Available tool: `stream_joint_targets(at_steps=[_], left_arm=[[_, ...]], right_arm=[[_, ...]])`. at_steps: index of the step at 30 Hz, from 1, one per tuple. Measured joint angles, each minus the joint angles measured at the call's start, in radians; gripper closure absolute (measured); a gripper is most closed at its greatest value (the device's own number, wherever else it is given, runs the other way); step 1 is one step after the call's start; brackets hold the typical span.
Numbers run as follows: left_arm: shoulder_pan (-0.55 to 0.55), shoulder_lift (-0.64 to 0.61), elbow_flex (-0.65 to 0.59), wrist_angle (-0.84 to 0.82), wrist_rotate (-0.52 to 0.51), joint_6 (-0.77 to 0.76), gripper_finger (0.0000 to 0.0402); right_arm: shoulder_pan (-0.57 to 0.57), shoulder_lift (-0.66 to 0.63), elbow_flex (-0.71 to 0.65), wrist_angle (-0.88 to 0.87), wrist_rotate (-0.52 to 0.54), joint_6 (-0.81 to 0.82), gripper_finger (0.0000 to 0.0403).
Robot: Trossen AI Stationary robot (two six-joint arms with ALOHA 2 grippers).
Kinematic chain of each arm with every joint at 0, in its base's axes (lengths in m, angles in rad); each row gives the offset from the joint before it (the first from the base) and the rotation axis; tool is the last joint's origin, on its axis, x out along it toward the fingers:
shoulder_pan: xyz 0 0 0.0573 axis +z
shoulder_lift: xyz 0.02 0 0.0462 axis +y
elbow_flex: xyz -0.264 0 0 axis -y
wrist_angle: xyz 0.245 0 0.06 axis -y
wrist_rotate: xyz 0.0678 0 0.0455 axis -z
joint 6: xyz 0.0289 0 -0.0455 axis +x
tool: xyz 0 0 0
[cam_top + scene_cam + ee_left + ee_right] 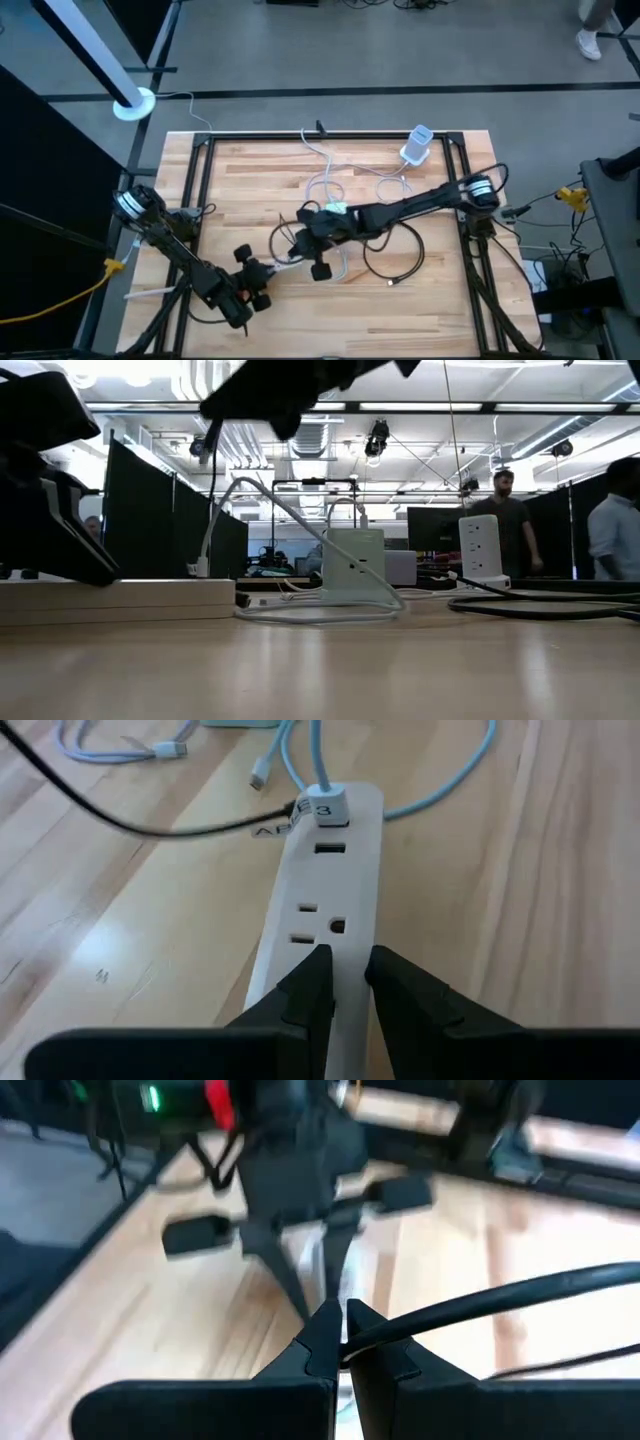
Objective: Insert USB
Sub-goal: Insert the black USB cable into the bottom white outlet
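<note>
White power strip (322,910) lies near the middle of the wooden desk (440,300), long and narrow, with outlets and USB ports along its face. A pale blue USB cable (318,760) is plugged into its far port by a white plug (327,804). The left gripper (343,982) has its dark fingers nearly shut at the top face of the strip's near end. The right gripper (342,1342) is clenched around a black cable (520,1295) just beyond the strip. Loose white and black cables and a white wall charger (416,145) lie nearby. A label by the plug is partly hidden; "A", "E" and "3" can be read.
</note>
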Motion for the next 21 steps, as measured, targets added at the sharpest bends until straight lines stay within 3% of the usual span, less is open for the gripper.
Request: stream_joint_targets(at_steps=[8,15,21], left_arm=[[0.002,-0.005,-0.023,0.014,-0.011,-0.022,0.0338],[0.003,-0.003,-0.031,0.024,-0.039,-0.036,0.0338],[0.003,-0.003,-0.031,0.033,-0.039,-0.047,0.0338]], right_arm=[[-0.007,0.143,0.153,-0.115,-0.008,-0.077,0.0403],[-0.023,0.303,0.361,-0.332,-0.017,-0.11,0.0403],[-0.036,0.337,0.423,-0.389,-0.019,-0.142,0.0403]])
